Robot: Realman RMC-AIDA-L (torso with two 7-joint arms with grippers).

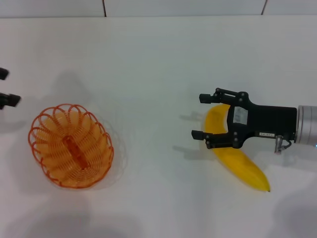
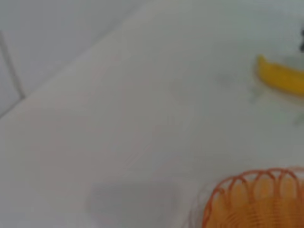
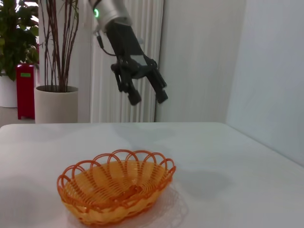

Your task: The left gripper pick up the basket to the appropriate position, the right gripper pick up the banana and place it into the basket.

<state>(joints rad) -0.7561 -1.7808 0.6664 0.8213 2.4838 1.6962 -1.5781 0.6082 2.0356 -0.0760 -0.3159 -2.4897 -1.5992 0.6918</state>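
Observation:
The orange wire basket [image 1: 72, 146] stands upright and empty on the white table at the left; it also shows in the left wrist view [image 2: 259, 204] and the right wrist view [image 3: 116, 185]. My left gripper [image 1: 7, 88] is at the far left edge, behind the basket and apart from it. The right wrist view shows it [image 3: 148, 98] open, in the air above the basket. The yellow banana [image 1: 242, 166] lies on the table at the right, also seen in the left wrist view [image 2: 282, 78]. My right gripper [image 1: 199, 116] is open over the banana's far end, the near finger crossing above it.
The white table [image 1: 158, 59] runs to a far edge near the top of the head view. In the right wrist view a potted plant [image 3: 57, 90] and a red object [image 3: 26, 90] stand beyond the table. Nothing lies between basket and banana.

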